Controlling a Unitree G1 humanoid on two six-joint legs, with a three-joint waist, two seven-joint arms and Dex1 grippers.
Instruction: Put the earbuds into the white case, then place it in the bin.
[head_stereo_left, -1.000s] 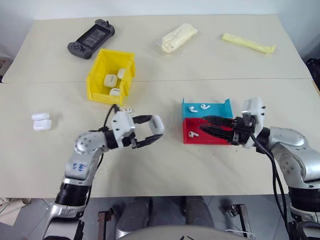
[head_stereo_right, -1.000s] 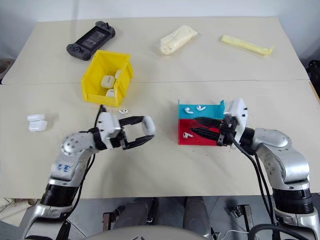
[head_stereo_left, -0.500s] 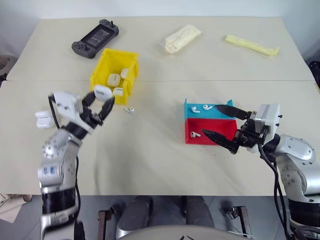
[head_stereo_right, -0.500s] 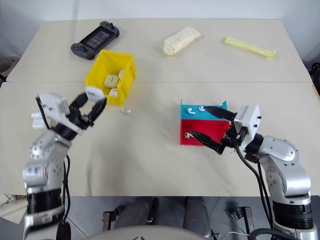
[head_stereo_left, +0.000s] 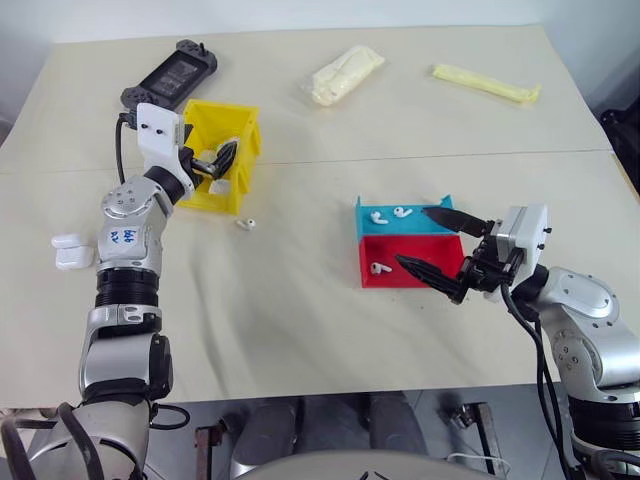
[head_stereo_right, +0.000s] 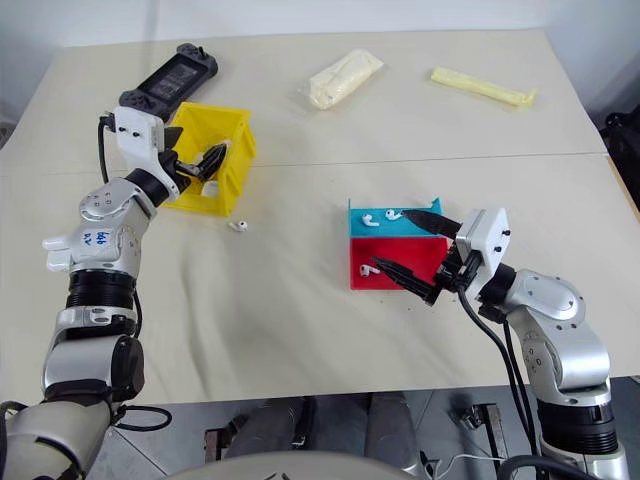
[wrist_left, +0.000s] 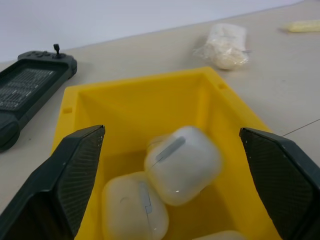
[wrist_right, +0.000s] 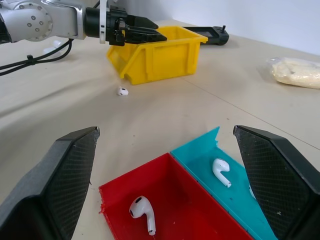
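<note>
Left hand (head_stereo_left: 222, 160) reaches over the yellow bin (head_stereo_left: 243, 135), fingers spread wide, pinching nothing. In the left wrist view a white case (wrist_left: 182, 164), blurred, sits between the two dark fingers (wrist_left: 75, 170) but touches neither; whether it rests on the cases beneath or is in the air, cannot tell. A second case (wrist_left: 134, 209) lies just beside it on the bin floor, and the edge of a third shows at the lower rim of that view.

Right hand (head_stereo_left: 440, 250) hangs level beside the red tray (head_stereo_left: 415, 258) and blue tray (head_stereo_left: 410, 222), fingers spread, one finger over the blue tray's far corner, the other over the red tray's near edge. It grips nothing.

Earbuds: one (wrist_right: 141, 211) lies in the red tray; two (head_stereo_left: 388, 213) lie in the blue tray. One loose earbud (head_stereo_left: 243, 224) lies on the surface (head_stereo_left: 300, 320) just in front of the bin, apart from it.

Two more white cases (head_stereo_left: 70, 250) lie touching each other near the left edge of the surface, well apart from the bin.

Far side of the surface: a black game controller (head_stereo_left: 170, 75) just behind the bin, a pale bagged lump (head_stereo_left: 345, 73) near the middle, a long yellow packet (head_stereo_left: 485, 84) to the right.
</note>
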